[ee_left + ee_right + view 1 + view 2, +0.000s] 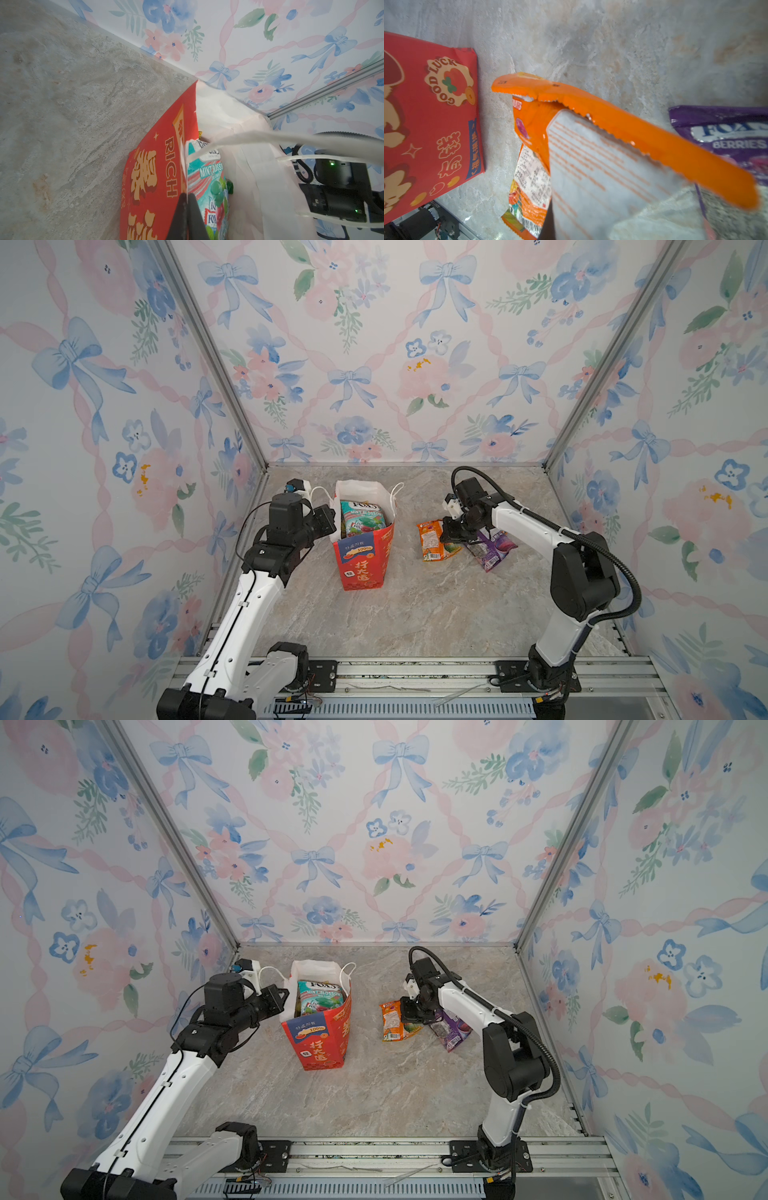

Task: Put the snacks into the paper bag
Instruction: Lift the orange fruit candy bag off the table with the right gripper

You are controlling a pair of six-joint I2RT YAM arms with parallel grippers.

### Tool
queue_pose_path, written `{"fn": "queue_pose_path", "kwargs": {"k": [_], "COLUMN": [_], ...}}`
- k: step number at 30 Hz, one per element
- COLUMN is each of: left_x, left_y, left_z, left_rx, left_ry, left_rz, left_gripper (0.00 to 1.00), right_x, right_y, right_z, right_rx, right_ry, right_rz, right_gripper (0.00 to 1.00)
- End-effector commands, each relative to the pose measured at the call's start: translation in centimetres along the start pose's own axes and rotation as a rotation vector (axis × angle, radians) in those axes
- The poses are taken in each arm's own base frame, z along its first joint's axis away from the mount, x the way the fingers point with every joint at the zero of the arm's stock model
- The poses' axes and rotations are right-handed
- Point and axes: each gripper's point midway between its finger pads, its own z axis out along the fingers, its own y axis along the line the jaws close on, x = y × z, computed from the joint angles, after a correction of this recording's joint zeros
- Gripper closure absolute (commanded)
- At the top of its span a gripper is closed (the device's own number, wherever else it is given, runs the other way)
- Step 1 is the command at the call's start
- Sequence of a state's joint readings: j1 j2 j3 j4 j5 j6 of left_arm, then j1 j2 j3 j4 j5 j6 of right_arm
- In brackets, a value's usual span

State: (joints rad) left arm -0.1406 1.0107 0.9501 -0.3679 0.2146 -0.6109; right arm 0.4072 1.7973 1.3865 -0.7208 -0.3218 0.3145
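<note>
Right wrist view: right jaws clamp an orange snack [623, 133] mid-frame; left wrist view: left jaws pinch the paper bag [425, 124] — mint snack [360, 517] inside, purple one [726, 135] not yet.

Left arm [249, 610]: glossy white links, black joints, small dark holes down the shell, thin black cable [237, 537] looped off the wrist. Right arm [521, 520]: same white and black build, bulky black elbow, thick black corrugated hose [632, 574] from base to wrist. Black bolted base plates [511, 674] under both. Left gripper [187, 199] and right gripper [449, 536] black. White wrist camera mount [452, 506], green LEDs [332, 164] on the right wrist housing
</note>
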Motion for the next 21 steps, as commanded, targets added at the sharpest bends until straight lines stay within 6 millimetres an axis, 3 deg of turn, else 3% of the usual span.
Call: {"fn": "queue_pose_path", "kwargs": {"k": [1,6,14,21], "left_x": [0.1,0.1,0.1,-0.1], "left_y": [0.2,0.2,0.0,-0.1], "left_z": [-0.2,-0.3,-0.2,-0.3], "left_rx": [-0.009,-0.007,-0.002,0.002], "left_ry": [0.003,0.002,0.005,0.001], "left_rz": [-0.003,-0.003,-0.002,-0.003], "left_gripper": [1.00,1.00,1.00,1.00], "right_x": [-1.7,-3.4,-6.1,-7.0], "right_y": [1.7,3.2,6.3,9.9], "right_z": [-4.5,-9.7,-20.6,-28.2], "right_rx": [-0.051,-0.054,-0.024,-0.012], "right_ry": [-0.080,-0.175,-0.411,-0.615], "right_rz": [-0.002,-0.018,-0.098,-0.217], "right_gripper": [1.00,1.00,1.00,1.00]}}
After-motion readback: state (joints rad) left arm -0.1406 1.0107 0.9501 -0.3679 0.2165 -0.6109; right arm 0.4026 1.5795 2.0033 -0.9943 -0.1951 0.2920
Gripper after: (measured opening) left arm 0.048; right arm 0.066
